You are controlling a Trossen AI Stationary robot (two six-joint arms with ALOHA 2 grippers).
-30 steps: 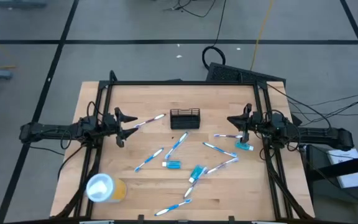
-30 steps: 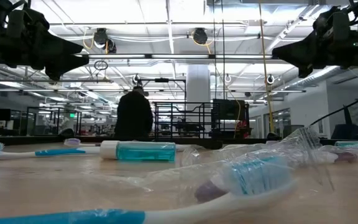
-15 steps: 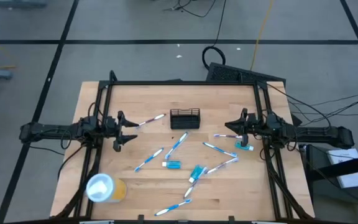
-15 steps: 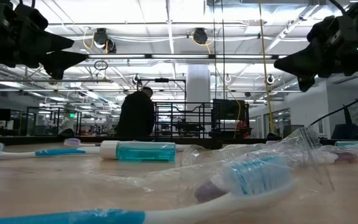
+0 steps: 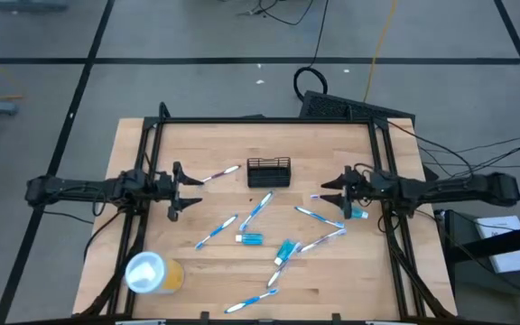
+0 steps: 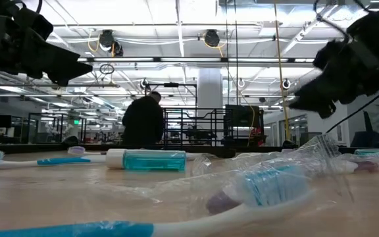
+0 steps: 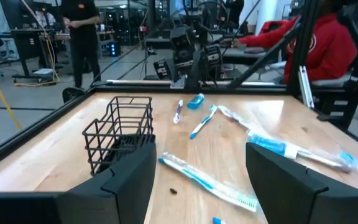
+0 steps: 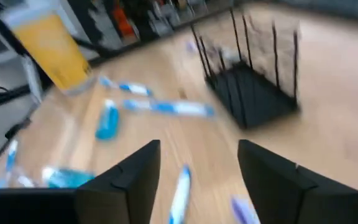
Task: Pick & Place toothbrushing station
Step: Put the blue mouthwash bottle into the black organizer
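Note:
The toothbrushing station [image 5: 268, 171], a small black wire holder, stands upright on its base on the wooden table, far of centre; it also shows in the left wrist view [image 7: 120, 130] and the right wrist view [image 8: 250, 81]. Several blue-and-white toothbrushes [image 5: 255, 210] lie flat around it. My left gripper [image 5: 177, 191] hovers open to the holder's left, with nothing between its fingers [image 7: 201, 155]. My right gripper [image 5: 332, 199] hovers open to the holder's right and nearer, above a toothbrush [image 5: 312, 214], also with nothing between its fingers [image 8: 197, 149].
A yellow cup with a white lid [image 5: 152, 273] stands at the near left corner. Small blue tubes [image 5: 249, 238] and clear wrappers [image 6: 295, 161] lie among the brushes. A black frame [image 5: 264, 120] borders the table. People stand in the room beyond [image 6: 142, 122].
My right gripper has gone down and toward the table's near left, closer to the brushes right of the holder, and its fingers have spread open. Nothing on the table has moved.

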